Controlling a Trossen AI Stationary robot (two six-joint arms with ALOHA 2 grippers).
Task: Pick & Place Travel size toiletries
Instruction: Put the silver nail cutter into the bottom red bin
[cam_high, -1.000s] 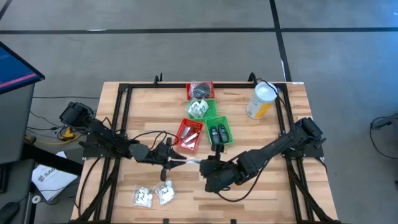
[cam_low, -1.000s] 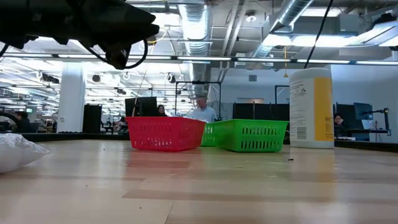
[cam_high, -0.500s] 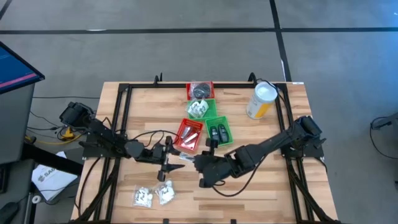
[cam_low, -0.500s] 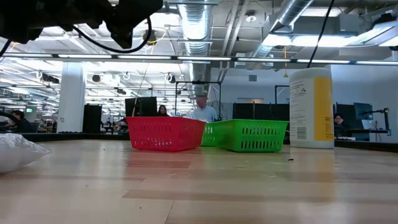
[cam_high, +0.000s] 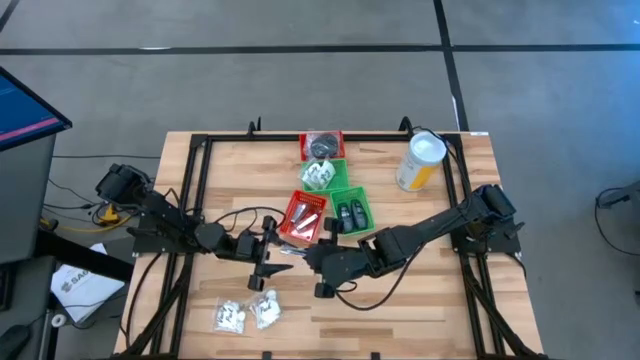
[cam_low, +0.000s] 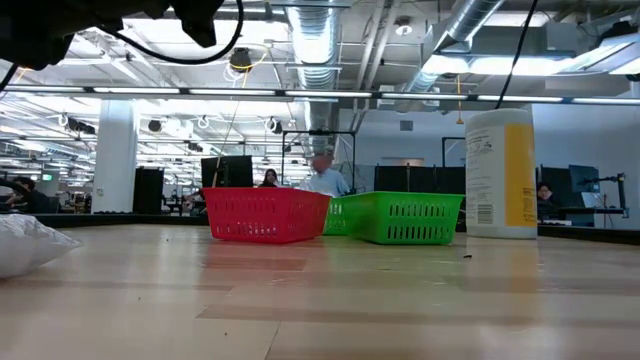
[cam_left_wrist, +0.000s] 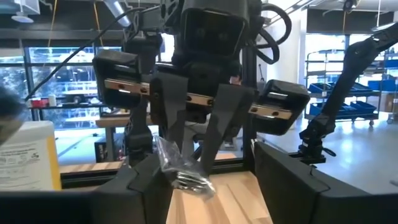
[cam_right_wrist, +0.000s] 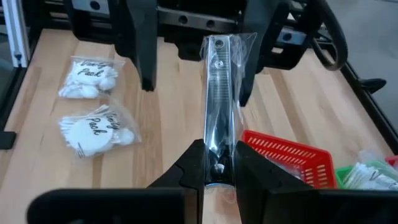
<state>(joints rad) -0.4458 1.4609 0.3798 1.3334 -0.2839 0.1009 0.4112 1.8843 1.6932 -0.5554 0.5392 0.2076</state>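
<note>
Right tool (cam_right_wrist: 214, 163): your fingers are pinched tight on a wrapped metal nail clipper, low on its length, just in front of the red basket (cam_high: 305, 214).
Left tool (cam_high: 268, 250): facing yours across the nail clipper, spread wide with nothing held; in its wrist view the nail clipper hangs between the arms.
Slip risk: your grip is near one end, so the long free part could swing or slide out if you jerk.
Collision risk: the two tools sit very close; move toward the red basket carelessly and you may knock the left one.
Miss risk: let go too soon and it lands on the tabletop (cam_high: 430, 300), short of the basket.
Farther out: two clear packets (cam_right_wrist: 93, 127) wait, well apart from the red basket.
</note>
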